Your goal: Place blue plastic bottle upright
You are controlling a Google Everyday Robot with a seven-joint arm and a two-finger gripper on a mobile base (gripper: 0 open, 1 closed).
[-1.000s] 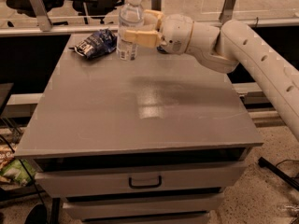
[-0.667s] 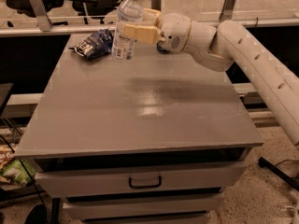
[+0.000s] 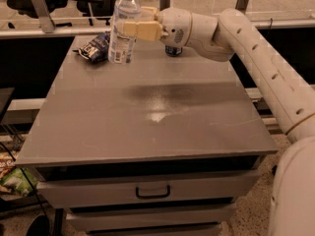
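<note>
The blue plastic bottle is a clear bottle with a white cap and a white label. It is upright near the table's far left, its base well above the grey tabletop. My gripper reaches in from the right and is shut on the bottle's middle with its cream fingers. The white arm runs back to the right edge of the view.
A blue and white foil snack bag lies just left of the bottle. A dark blue can stands behind my wrist, mostly hidden. The table has drawers at the front. A railing and chairs stand behind.
My gripper has carried the bottle slightly left and toward the front, keeping it upright beside the snack bag. The grip has stayed shut on it.
</note>
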